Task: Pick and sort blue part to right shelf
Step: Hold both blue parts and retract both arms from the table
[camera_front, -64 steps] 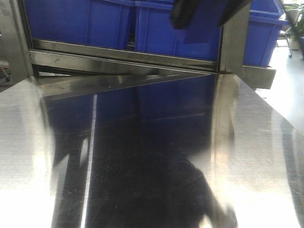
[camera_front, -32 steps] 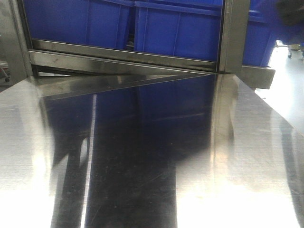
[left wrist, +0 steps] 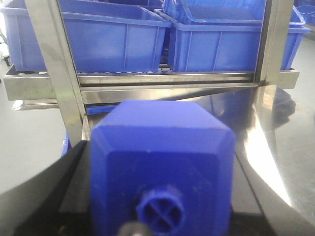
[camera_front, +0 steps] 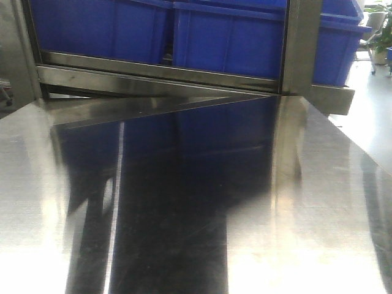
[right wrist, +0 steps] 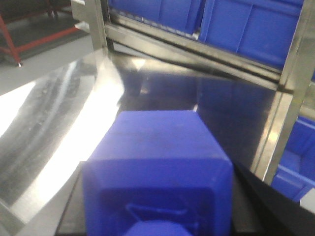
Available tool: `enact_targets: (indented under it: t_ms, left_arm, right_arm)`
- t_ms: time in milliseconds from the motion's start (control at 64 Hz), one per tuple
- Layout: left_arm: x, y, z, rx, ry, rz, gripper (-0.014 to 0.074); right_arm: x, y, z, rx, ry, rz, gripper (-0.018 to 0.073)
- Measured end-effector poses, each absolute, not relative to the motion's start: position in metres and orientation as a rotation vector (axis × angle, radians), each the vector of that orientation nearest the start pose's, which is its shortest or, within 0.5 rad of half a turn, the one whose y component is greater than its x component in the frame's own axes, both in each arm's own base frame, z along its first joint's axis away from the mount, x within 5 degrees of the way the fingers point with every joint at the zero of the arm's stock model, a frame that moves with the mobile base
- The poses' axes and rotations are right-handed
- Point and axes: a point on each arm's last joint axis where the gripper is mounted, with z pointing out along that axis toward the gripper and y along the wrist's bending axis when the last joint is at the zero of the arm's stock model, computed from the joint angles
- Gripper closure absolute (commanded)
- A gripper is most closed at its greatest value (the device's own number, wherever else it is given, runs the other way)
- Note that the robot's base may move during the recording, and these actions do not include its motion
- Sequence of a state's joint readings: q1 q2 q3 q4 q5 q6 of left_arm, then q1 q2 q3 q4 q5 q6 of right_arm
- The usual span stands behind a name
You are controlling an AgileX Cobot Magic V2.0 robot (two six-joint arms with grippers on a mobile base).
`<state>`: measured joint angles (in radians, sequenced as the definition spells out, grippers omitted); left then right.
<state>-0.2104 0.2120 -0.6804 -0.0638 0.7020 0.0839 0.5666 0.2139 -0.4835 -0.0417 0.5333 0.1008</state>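
In the left wrist view a blue part point(left wrist: 160, 147) fills the space between the black fingers point(left wrist: 47, 189) of my left gripper point(left wrist: 158, 194), its round cap facing the camera. My left gripper is shut on it. In the right wrist view a second blue part point(right wrist: 157, 147) sits the same way in my right gripper point(right wrist: 157, 199), which is shut on it. The right shelf point(camera_front: 159, 76) crosses the back of the front view, a steel rack with a flat front bar carrying large blue bins point(camera_front: 226, 37). Neither gripper shows in the front view.
The shiny steel tabletop point(camera_front: 184, 202) runs from the camera up to the rack. A steel upright post point(camera_front: 301, 43) stands at the rack's right, with another blue bin point(camera_front: 334, 52) beyond it. A red frame point(right wrist: 34, 42) stands on the floor off the table's left edge.
A dark gripper that hung in front of the bins at the top of the front view has moved to the right and out of that view. The rack and table are unchanged.
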Motion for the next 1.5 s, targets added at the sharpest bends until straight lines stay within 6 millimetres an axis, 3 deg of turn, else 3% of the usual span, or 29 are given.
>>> enact_targets:
  t_ms: [500,1501]
  left_arm:
    - [0.0223,-0.0086,0.3567,0.242,1.710,-0.165,0.0293]
    - [0.0222,-0.0086,0.3568,0.242,1.710,-0.165,0.0293]
  right_arm:
    - [0.0409,0.0240,0.3229,-0.399,1.596,0.465,0.0258]
    - [0.0409,0.0239,0.3225,-0.400,1.599,0.463,0.0258]
